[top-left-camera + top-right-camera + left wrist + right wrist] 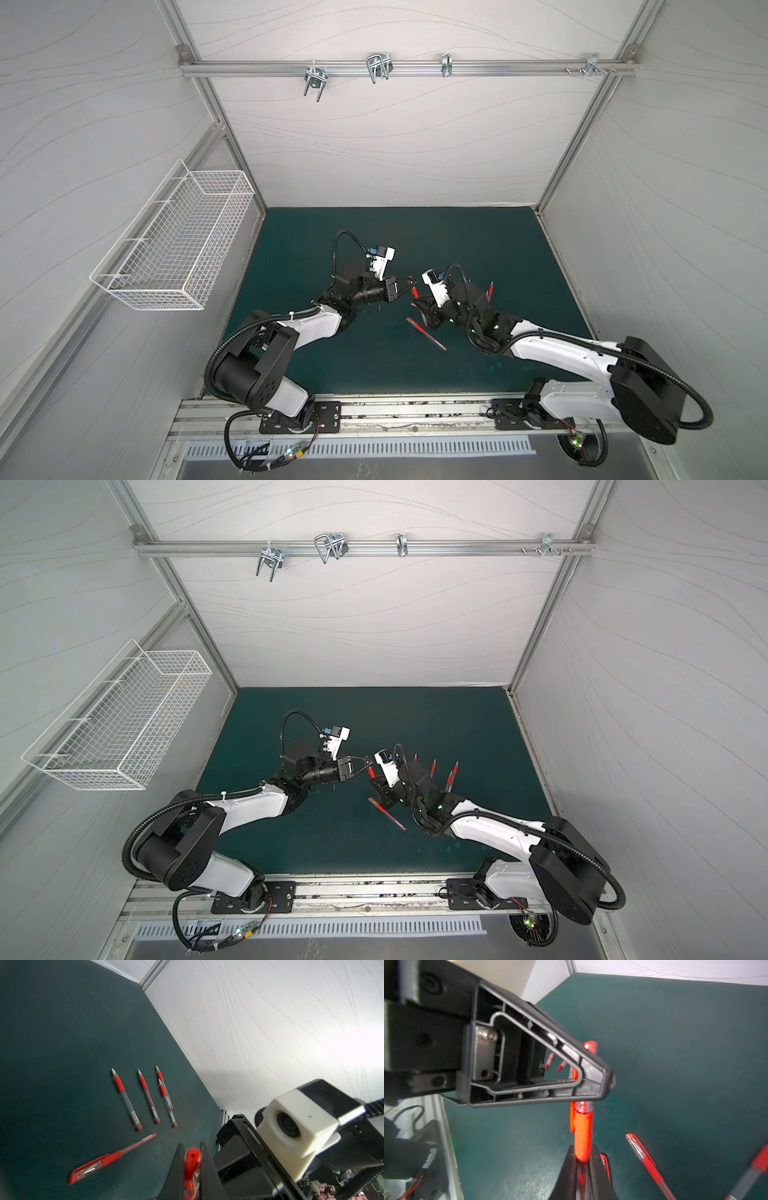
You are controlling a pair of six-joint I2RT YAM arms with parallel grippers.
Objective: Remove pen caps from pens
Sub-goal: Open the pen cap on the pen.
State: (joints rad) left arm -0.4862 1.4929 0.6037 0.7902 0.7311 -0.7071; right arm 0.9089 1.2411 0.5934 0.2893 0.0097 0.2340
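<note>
One pen (414,291) (371,772) is held off the green mat between both arms. My left gripper (191,1151) (408,286) is shut on its red pen cap (192,1159), which is still seated on the pen. My right gripper (583,1153) (417,306) is shut on the barrel at the red grip band (583,1132). In the right wrist view a left finger (591,1076) crosses the cap (590,1045). Several uncapped pens (126,1099) lie side by side on the mat, and a capped pen (112,1157) (426,333) lies nearer.
Loose red caps (549,1059) lie on the mat (374,353) beyond the left finger. Two more capped pens (643,1157) lie beside my right gripper. A white wire basket (178,241) hangs on the left wall. The right wall (270,1022) stands close to the uncapped pens.
</note>
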